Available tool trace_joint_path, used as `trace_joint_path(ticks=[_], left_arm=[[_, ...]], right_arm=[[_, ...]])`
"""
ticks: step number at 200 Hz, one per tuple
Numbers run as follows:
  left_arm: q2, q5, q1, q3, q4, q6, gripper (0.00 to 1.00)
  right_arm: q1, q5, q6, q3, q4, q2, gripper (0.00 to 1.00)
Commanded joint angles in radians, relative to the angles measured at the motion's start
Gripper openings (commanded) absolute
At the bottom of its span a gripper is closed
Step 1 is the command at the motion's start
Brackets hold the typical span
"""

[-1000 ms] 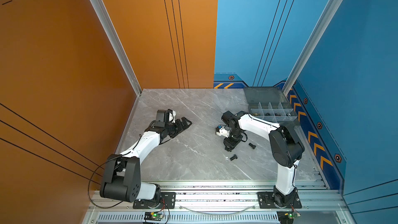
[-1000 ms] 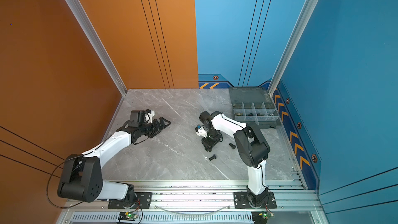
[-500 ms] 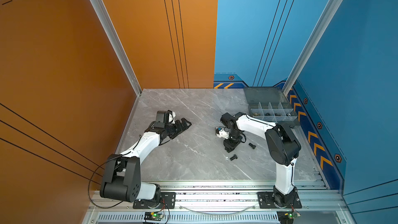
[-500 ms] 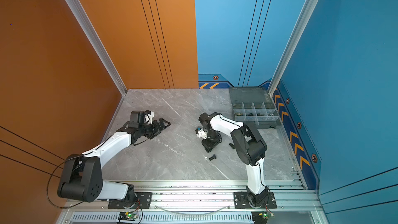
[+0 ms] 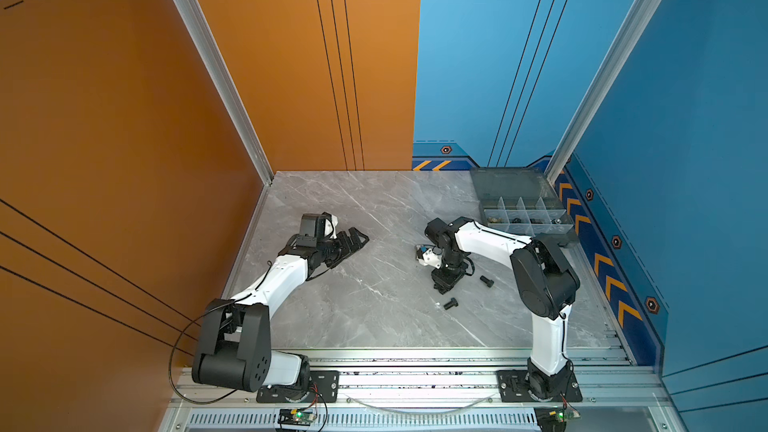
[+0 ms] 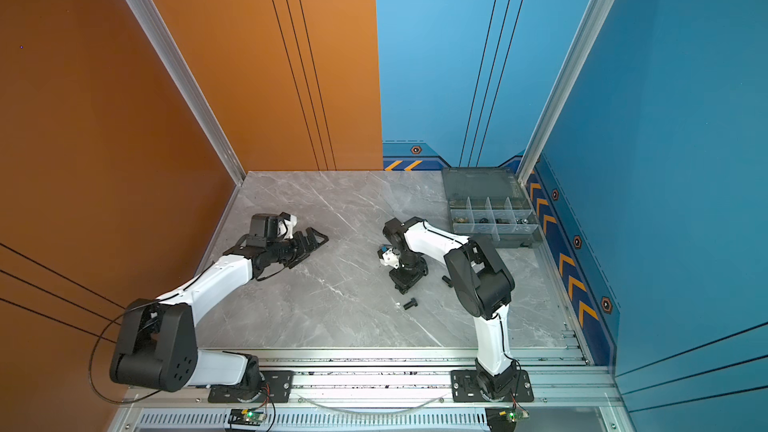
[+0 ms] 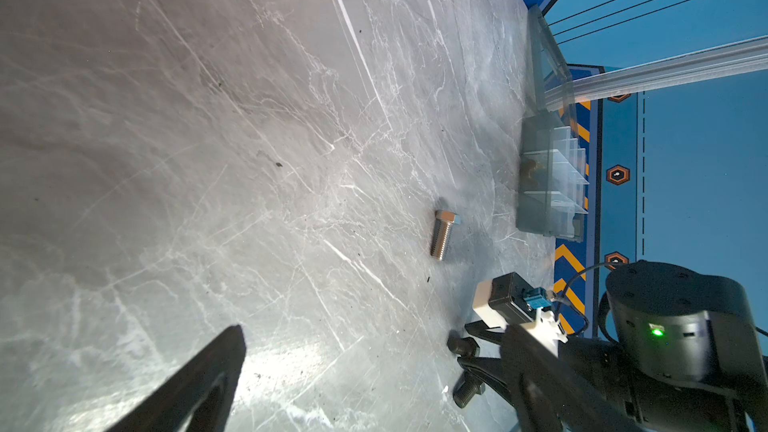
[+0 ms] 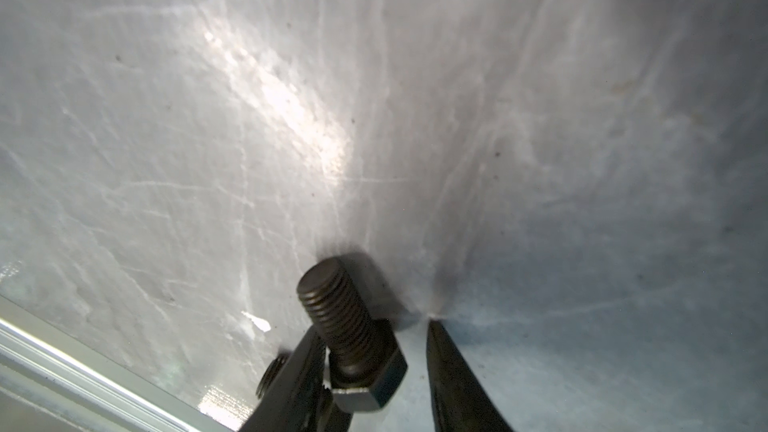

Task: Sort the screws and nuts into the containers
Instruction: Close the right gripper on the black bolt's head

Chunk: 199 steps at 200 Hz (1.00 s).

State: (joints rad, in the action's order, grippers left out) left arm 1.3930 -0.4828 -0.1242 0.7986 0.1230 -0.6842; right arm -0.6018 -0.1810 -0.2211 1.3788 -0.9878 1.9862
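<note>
My right gripper (image 8: 374, 328) points down at the grey table, open, with a stubby black screw (image 8: 349, 326) lying between its fingers. The screw rests against one finger, and a gap shows to the other finger (image 8: 451, 371). In both top views that gripper (image 5: 444, 286) (image 6: 402, 288) stands mid-table. A second black screw (image 5: 450, 304) (image 8: 272, 376) lies just outside the fingers, and a third (image 5: 487, 281) to the right. A silver screw (image 7: 442, 234) lies further back. The nuts sit in the containers of the grey organiser box (image 5: 528, 229) (image 6: 494, 231). My left gripper (image 5: 359, 238) rests open and empty.
The box's hinged lid (image 5: 511, 182) lies open behind it, in the back right corner by the blue wall. An aluminium rail (image 5: 415, 353) runs along the front edge. The right arm's elbow (image 5: 544, 276) hangs over the table in front of the box.
The right gripper has come down around the black screw and its jaws have narrowed. The right elbow has shifted slightly. The left arm has not moved.
</note>
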Motion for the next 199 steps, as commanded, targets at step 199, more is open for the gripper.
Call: trace_joint_path(ticks=[199], left_arm=[[-0.008, -0.018, 0.011, -0.017, -0.02, 0.015, 0.98]], right_arm=[[0.008, 0.008, 0.054, 0.011, -0.033, -0.018, 0.03]])
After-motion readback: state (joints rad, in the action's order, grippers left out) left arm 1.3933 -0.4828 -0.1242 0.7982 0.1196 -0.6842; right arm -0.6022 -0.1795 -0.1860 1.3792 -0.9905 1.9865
